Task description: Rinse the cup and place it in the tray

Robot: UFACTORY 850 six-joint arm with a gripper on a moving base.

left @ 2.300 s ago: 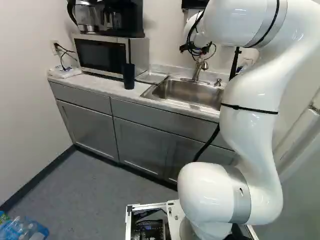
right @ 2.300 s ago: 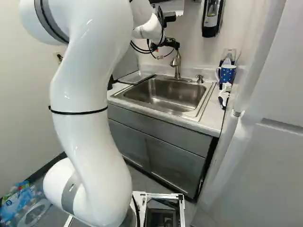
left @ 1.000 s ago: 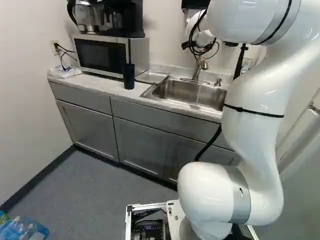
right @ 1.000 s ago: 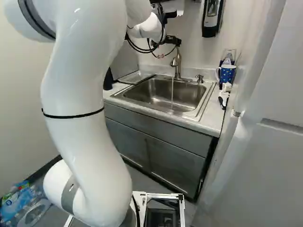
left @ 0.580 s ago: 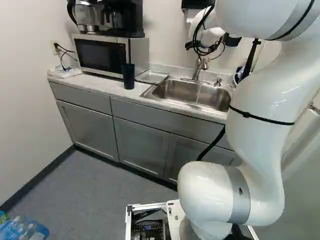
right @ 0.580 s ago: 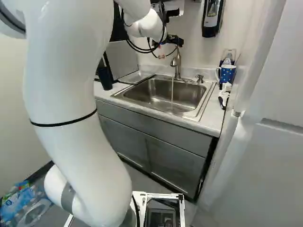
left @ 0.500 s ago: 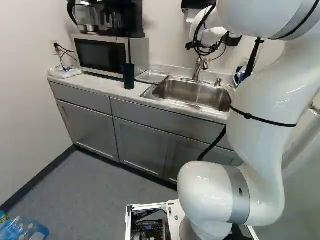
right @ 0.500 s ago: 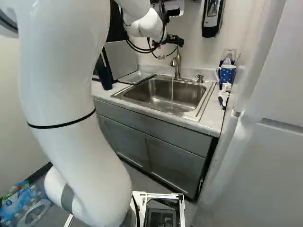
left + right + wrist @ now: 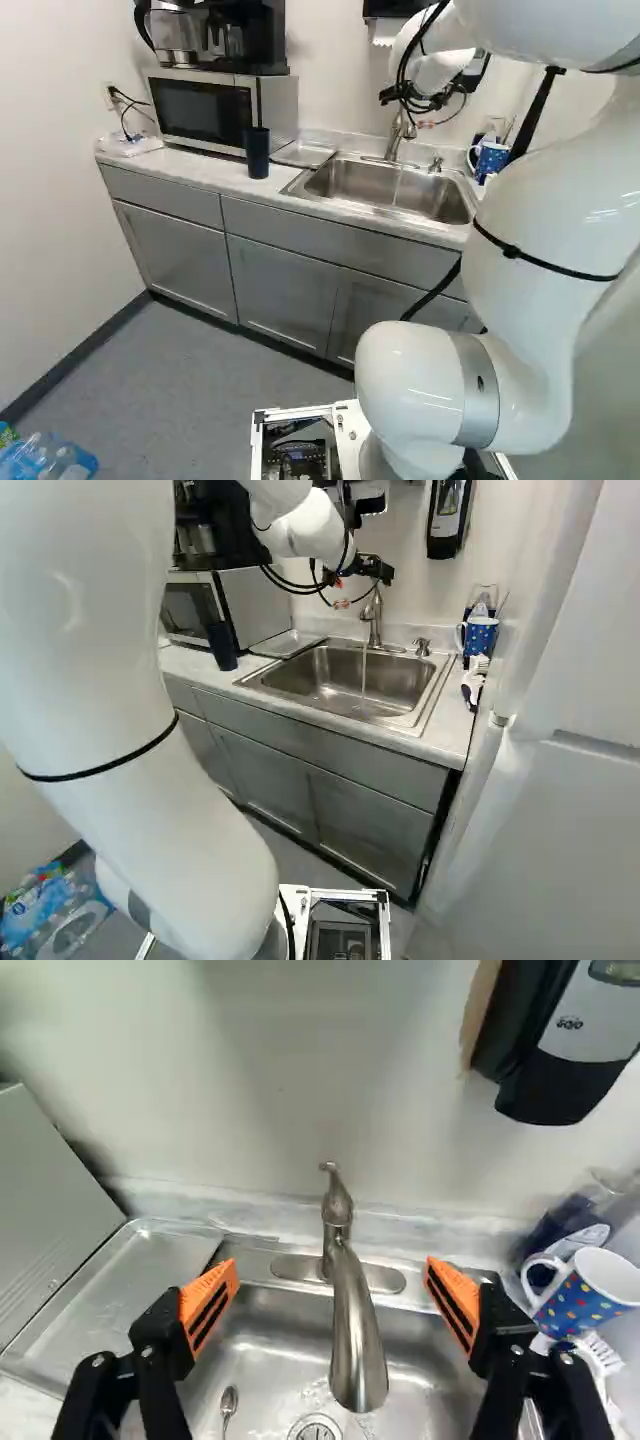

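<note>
Black gripper (image 9: 374, 568) with two fingers and orange pads (image 9: 212, 1302); stands open by the top of the brushed-metal faucet (image 9: 374, 620). Wrist view: faucet rises between the spread fingers, spout running down over the stainless-steel sink (image 9: 290, 1328). Nothing gripped.

Two candidates for the cup; cannot tell which is meant. First, a tall dark tumbler (image 9: 257, 153), upright on the pale counter (image 9: 205, 175), well apart from the gripper and lower. It stands by the corner of the silver microwave (image 9: 203, 110), near the shallow metal tray (image 9: 288, 643). Second, a blue mug with coloured dots (image 9: 590, 1288), across the sink from the tray. In the wrist view it lies beyond one finger, apart from it, white handle toward the faucet.

Tray: beyond the other finger, beside the sink. Thin stream of water (image 9: 364, 680) falls from the spout. Small metal spoon (image 9: 229, 1402) lies in the sink. Black and grey soap dispenser (image 9: 570, 1055) hangs on the wall above the mug.
</note>
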